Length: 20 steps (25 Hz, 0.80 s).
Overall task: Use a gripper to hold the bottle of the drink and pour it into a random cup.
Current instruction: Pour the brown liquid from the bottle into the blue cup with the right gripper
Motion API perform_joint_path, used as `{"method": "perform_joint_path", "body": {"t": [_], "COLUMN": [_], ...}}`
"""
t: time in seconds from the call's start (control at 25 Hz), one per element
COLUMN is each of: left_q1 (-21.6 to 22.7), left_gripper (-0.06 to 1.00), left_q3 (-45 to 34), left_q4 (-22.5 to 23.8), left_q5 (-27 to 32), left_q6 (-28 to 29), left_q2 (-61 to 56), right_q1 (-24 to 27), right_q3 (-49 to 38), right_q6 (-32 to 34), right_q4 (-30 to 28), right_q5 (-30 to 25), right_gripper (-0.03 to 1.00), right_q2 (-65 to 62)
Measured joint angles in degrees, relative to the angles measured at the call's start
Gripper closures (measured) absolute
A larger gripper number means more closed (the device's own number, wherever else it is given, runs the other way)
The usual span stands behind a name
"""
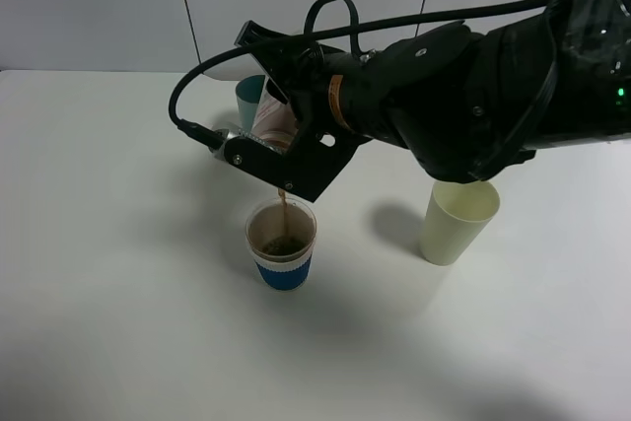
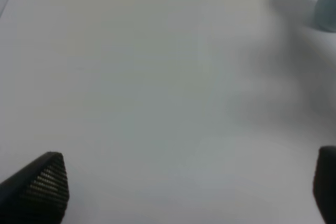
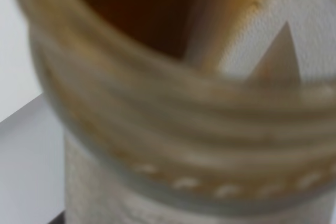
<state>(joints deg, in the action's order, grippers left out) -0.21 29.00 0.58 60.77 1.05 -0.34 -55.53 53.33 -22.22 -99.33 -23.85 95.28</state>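
Observation:
In the exterior high view my right gripper [image 1: 286, 150], black with an orange ring, is shut on the bottle [image 1: 274, 125], a translucent white bottle with a pink-red label. The bottle is tipped mouth-down over the cup [image 1: 282, 244], a short white paper cup with a blue band. A thin brown stream [image 1: 284, 202] falls from the bottle into the cup, which holds brown drink. The right wrist view is filled by the bottle's threaded capless neck [image 3: 173, 129], blurred and close. My left gripper [image 2: 189, 192] is open over bare table, its fingertips [image 2: 44, 182] at the frame's lower corners.
A taller pale green cup [image 1: 458, 221] stands to the right of the blue-banded cup. A teal cup [image 1: 249, 98] stands behind the gripper, partly hidden; it also shows in the left wrist view [image 2: 325, 3]. The white table [image 1: 118, 293] spreads around them.

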Motion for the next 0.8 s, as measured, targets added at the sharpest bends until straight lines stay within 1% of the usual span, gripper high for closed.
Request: {"method": "perform_joint_path", "body": {"t": [0.32, 0.52, 0.6, 0.8], "left_q1": [0.0, 0.0, 0.0, 0.0], "left_gripper": [0.02, 0.02, 0.02, 0.02], "left_q3": [0.0, 0.0, 0.0, 0.0], "left_q4": [0.0, 0.0, 0.0, 0.0], "left_q5": [0.0, 0.0, 0.0, 0.0], "left_q6": [0.0, 0.0, 0.0, 0.0], "left_q2": [0.0, 0.0, 0.0, 0.0], "right_q1": [-0.66, -0.65, -1.19, -1.74], "right_q3": [0.0, 0.0, 0.0, 0.0], "right_q6": [-0.07, -1.94, -2.23, -2.43], "right_q4": [0.0, 0.0, 0.04, 0.04], "right_q5": [-0.64, -0.86, -1.76, -1.9], "right_gripper": [0.6, 0.6, 0.6, 0.6], "right_q2": [0.0, 0.0, 0.0, 0.0]}}
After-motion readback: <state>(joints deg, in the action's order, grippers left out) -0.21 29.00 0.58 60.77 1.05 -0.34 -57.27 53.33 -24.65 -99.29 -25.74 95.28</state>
